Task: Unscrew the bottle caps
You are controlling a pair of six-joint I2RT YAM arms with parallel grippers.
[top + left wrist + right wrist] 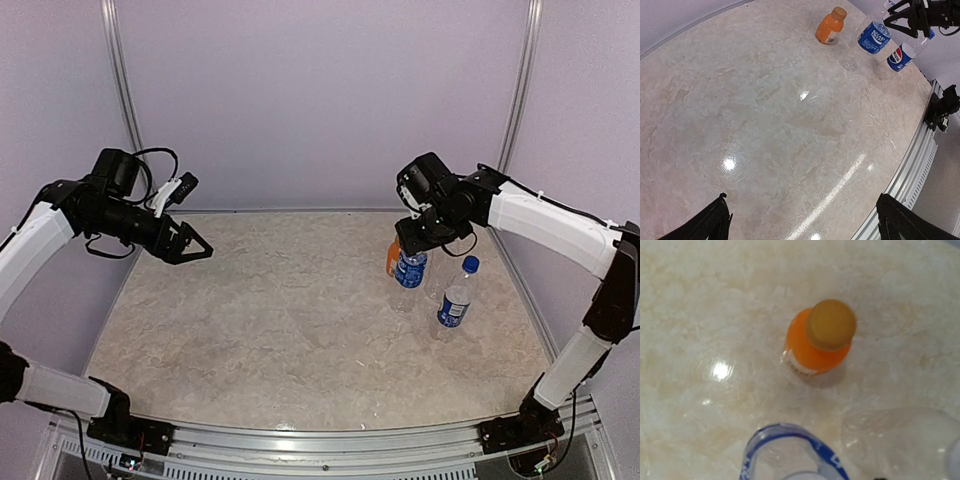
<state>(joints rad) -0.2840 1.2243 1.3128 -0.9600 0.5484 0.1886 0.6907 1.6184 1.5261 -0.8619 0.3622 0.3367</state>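
Top view, bottles: grouped right of centre. The orange bottle [393, 256] stands close to a blue-label bottle [408, 268]. A second blue-label bottle [454, 302] stands apart, lower right.
Top view, right gripper [418, 238]: directly over the first blue-label bottle's neck. The wrist hides the jaws here, but the left wrist view shows them apart.
Top view, left gripper [190, 243]: upper left, well apart from the bottles, jaws wide apart, nothing held.
Top view, progress: the blue cap [470, 264] sits on the second bottle. No loose cap shows on the table [280, 330].
Left wrist view: the bottles stand at upper right with the right gripper above them. This arm's own fingers are spread at the bottom corners.
Right wrist view: the orange bottle is at centre with its orange cap [831, 324] on. The blue-label bottle is at the bottom edge and a clear bottle [900, 432] at lower right, both tops cut off.
Done or left: probably no cap is off yet, and all four remain.
In the way: the bottles stand close together, so neighbours may crowd the fingers.
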